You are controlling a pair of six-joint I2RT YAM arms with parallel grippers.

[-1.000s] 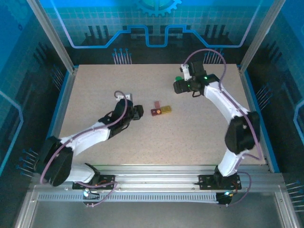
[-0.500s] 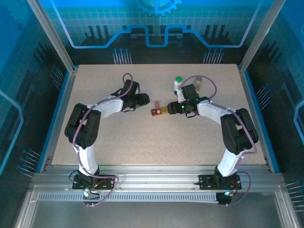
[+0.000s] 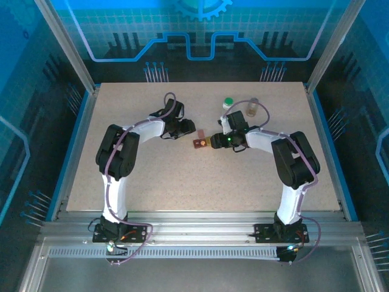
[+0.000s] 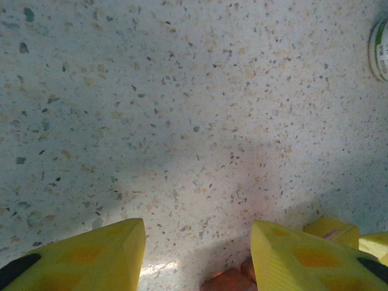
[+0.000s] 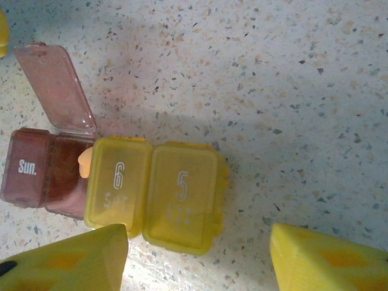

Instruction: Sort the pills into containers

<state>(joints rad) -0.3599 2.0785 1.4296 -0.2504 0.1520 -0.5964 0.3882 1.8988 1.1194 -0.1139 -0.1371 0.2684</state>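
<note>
Dark red box (image 5: 36,173), marked "Sun.", is laid open, lid (image 5: 54,88) thrown back, set touching the shut yellow box (image 5: 154,194); possibly an orange pill (image 5: 85,163) is lodged at their joint.

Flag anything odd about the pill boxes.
The dark red box has its lid flipped open and splayed at a slant. The yellow box sits tight against it, its edge seeming to overlap the open compartment, half hiding an orange pill.

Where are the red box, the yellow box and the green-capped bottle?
red box (image 5: 27,179): right wrist view, the side marked Sun.
yellow box (image 5: 182,194): right wrist view, the lid marked 5.
bottle (image 3: 228,102): top view, its green cap.
</note>
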